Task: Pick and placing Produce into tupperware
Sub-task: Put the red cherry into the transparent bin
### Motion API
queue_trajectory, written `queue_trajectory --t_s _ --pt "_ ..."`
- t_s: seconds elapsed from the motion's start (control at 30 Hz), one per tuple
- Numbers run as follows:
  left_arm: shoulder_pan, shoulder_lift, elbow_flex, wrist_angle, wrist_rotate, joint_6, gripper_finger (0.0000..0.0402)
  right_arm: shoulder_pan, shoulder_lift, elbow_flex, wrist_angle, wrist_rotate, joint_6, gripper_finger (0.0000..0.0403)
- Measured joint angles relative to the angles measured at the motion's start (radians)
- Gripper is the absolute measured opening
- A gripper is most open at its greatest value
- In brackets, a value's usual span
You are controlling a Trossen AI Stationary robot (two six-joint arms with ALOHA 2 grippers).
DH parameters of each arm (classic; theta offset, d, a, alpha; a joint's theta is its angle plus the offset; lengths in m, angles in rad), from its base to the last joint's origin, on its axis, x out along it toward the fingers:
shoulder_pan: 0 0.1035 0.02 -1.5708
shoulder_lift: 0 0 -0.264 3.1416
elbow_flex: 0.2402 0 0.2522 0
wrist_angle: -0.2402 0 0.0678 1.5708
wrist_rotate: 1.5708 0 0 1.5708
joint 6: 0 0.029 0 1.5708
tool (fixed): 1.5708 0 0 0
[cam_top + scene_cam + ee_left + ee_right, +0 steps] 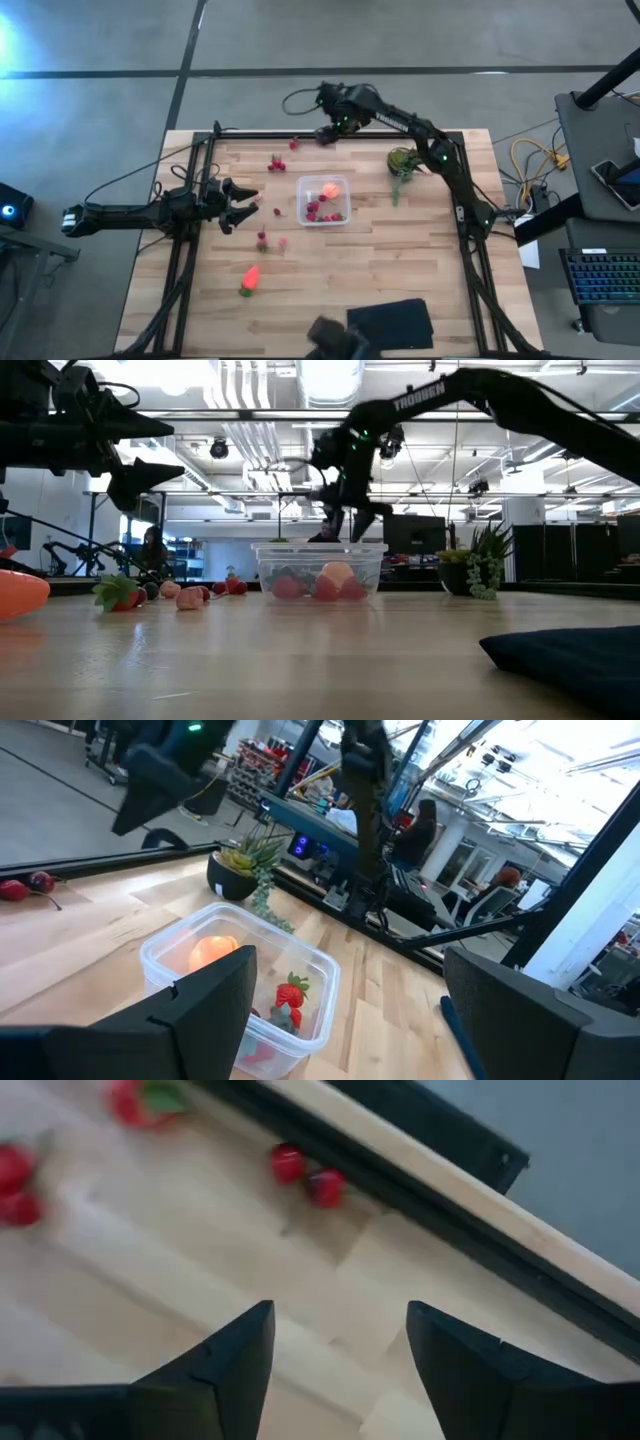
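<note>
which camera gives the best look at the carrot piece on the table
The high view: the carrot piece lies whole, its green end visible, on the table's near-left part. The low view shows only its orange tip at the edge. Neither wrist view shows it.

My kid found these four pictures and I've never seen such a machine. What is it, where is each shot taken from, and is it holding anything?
It is a robot with two dark arms at a wooden table. One picture looks straight down, one looks level across the table top, and two come from cameras on the wrists. The left pincer hangs open beside the clear tupperware, which already holds an orange-red fruit and red berries. The right pincer is open near the far edge, above two cherries. Neither holds anything. Also on the table: loose berries, a carrot, a spiky plant and a black cloth.
</note>
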Motion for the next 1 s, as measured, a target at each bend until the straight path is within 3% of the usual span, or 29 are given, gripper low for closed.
queue_trajectory --t_s 0.27,0.5,1.0 --pt "0.000 0.001 0.000 0.008 -0.004 0.002 0.0306 -0.063 0.057 0.000 0.129 -0.116 0.031 0.0221" --pt "0.000 0.001 0.000 0.022 -0.007 0.002 0.0306 -0.058 0.124 0.000 0.182 -0.097 0.079 0.0228" --pt "0.000 0.001 0.000 0.027 -0.009 0.002 0.0306 -0.064 0.172 0.000 0.254 -0.086 0.181 0.0198"
